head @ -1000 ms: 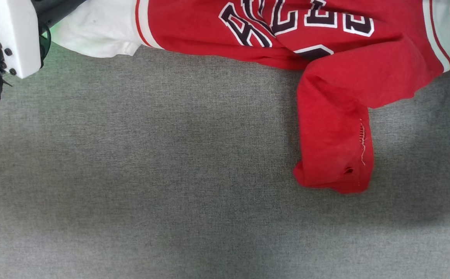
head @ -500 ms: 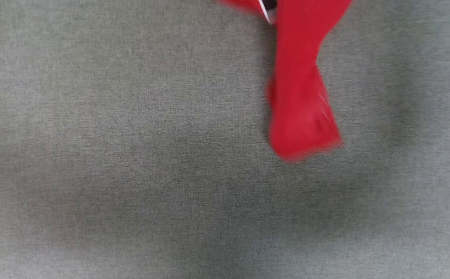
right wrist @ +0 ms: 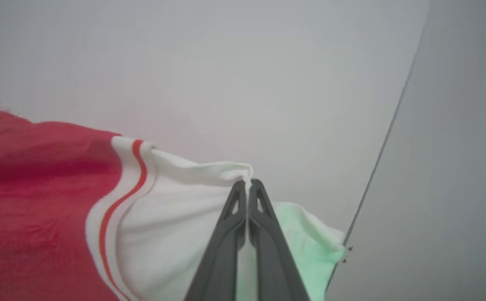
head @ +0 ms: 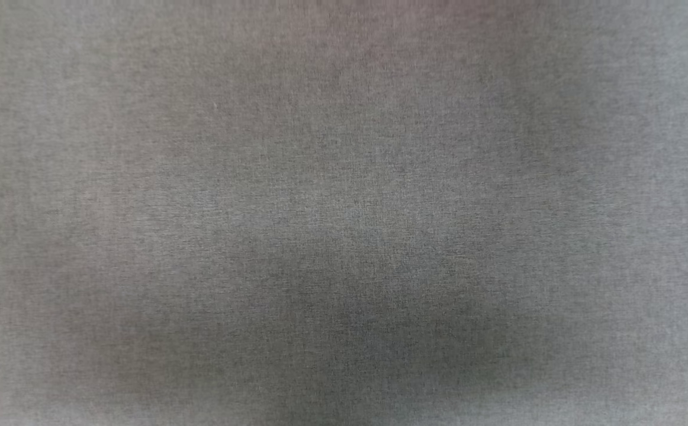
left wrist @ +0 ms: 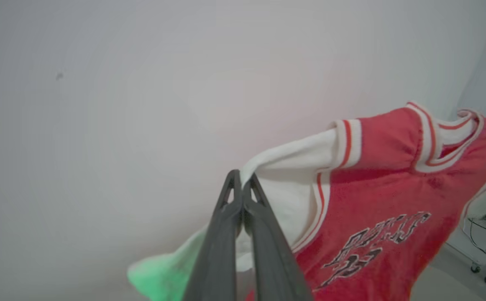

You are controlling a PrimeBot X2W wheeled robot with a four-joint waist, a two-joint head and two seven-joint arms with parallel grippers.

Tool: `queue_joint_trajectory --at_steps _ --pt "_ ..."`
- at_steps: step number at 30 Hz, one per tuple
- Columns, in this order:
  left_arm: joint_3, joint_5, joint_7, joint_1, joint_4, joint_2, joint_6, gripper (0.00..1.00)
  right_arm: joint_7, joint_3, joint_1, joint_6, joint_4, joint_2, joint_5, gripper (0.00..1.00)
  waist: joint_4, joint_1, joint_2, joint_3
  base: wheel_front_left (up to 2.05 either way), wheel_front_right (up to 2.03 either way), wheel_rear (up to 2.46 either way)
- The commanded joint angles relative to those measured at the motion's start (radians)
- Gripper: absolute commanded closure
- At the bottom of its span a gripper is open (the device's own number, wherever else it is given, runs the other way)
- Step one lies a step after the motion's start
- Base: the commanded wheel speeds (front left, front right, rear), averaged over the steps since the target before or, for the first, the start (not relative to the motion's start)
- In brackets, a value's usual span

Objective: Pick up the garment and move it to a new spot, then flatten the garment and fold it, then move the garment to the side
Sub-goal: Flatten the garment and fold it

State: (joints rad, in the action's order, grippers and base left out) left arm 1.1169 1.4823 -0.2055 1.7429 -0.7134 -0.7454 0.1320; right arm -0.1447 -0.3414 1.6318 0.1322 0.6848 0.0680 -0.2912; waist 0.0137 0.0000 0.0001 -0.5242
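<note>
red garment [left wrist: 377, 175] hangs in the air against a pale wall [left wrist: 142, 83]: white sleeves [left wrist: 293, 163], red-white striped trim at armholes and neck, dark chest lettering. left fingers [left wrist: 222, 242] pinch one sleeve edge, right fingers [right wrist: 226, 238] pinch the other.

I see a soft, evenly lit head view, with a broad dim shadow low across the grey table [head: 344, 118]. Both wrist views are bright but hazy. Green light tints the garment [left wrist: 377, 175] just left of the left tool [left wrist: 241, 184] and just right of the right tool [right wrist: 248, 184].
</note>
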Motion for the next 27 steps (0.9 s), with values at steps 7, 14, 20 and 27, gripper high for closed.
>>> queue_joint_trajectory --at_steps 7,14,20,27 --pt "0.019 0.091 -0.049 -0.342 0.176 -0.080 -0.002 1.00 0.082 0.091 -0.247 -0.003 0.126 0.035 0.091 1.00 0.001 0.0000 -0.0001 0.098 0.00 0.00 0.00" --pt "-0.061 0.107 -0.061 -0.771 0.384 -0.162 -0.002 1.00 0.071 0.312 -0.592 -0.003 0.072 0.086 0.333 1.00 -0.001 0.0000 -0.0001 0.210 0.00 0.00 0.00" --pt "-0.207 0.067 -0.061 -1.150 0.533 -0.183 -0.002 1.00 -0.092 0.462 -0.972 -0.003 -0.223 0.205 0.599 1.00 -0.005 0.0000 -0.0001 0.283 0.00 0.00 0.00" --pt "-0.318 0.008 -0.061 -1.501 0.692 -0.218 -0.002 1.00 -0.373 0.430 -1.408 -0.003 -0.632 0.323 0.780 1.00 -0.011 0.0000 -0.0001 0.327 0.00 0.00 0.00"
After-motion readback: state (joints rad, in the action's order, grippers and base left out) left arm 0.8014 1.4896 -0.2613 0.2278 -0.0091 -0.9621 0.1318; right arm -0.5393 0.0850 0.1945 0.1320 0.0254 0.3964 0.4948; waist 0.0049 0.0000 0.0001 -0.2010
